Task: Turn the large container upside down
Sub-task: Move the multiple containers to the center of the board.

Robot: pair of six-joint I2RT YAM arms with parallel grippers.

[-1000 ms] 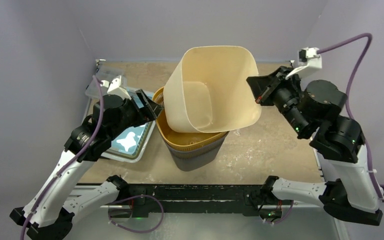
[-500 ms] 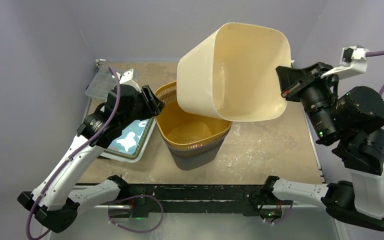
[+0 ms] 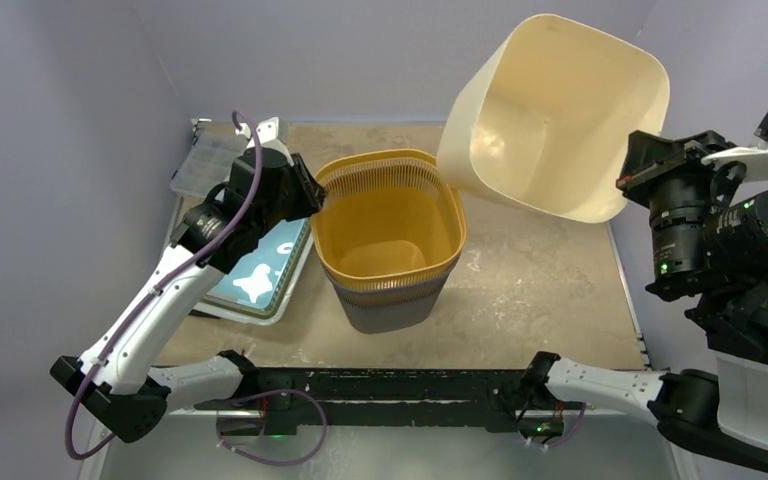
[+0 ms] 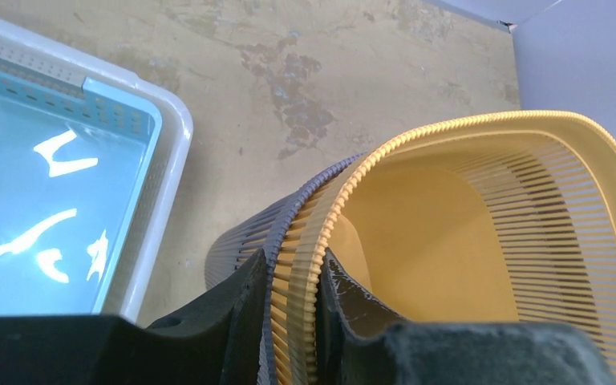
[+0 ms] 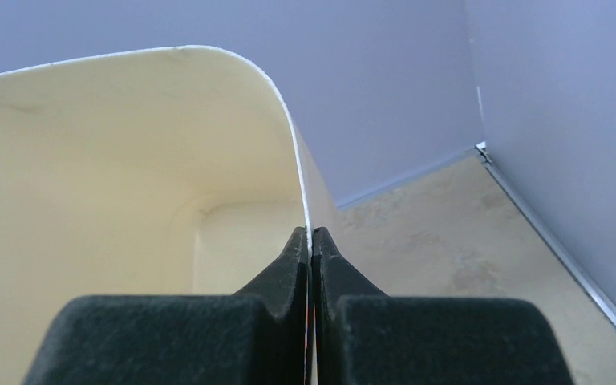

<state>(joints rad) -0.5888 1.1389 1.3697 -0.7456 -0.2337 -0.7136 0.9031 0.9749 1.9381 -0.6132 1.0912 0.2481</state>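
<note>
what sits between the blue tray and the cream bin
A yellow basket nested in a grey basket stands between the blue tray and the cream bin; the top view shows it.

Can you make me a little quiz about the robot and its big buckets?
1. True or false: the cream container is resting on the table.
2. What is the right gripper holding? A) the cream container B) a spoon C) a towel
3. Fill in: the left gripper clamps the yellow basket by its ____.

Key: 1 false, it is up in the air, tilted; 2 A; 3 rim.
</note>
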